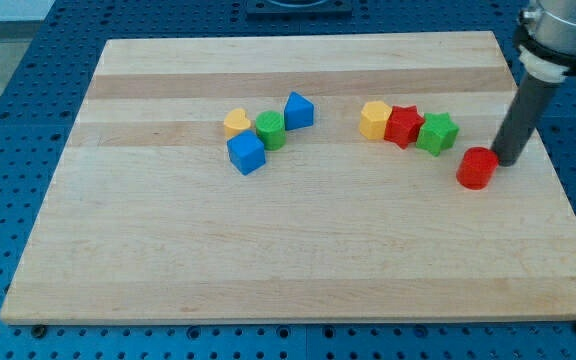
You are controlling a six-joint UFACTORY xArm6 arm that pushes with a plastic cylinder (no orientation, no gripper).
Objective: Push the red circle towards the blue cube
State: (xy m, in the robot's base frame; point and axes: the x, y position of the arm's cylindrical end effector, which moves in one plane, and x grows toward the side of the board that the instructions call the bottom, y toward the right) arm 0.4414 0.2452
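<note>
The red circle [477, 168] lies on the wooden board at the view's right, apart from the row it was in. My tip [509, 161] stands just to its right, close against it. The blue cube [246, 153] lies left of centre, far to the left of the red circle. It touches a yellow heart [235, 122] and a green block [270, 130].
A blue triangular block [299, 110] sits next to the green block. A row of a yellow block [375, 119], a red star [403, 126] and a green star [436, 133] lies up and left of the red circle. The board's right edge [553, 170] is near my tip.
</note>
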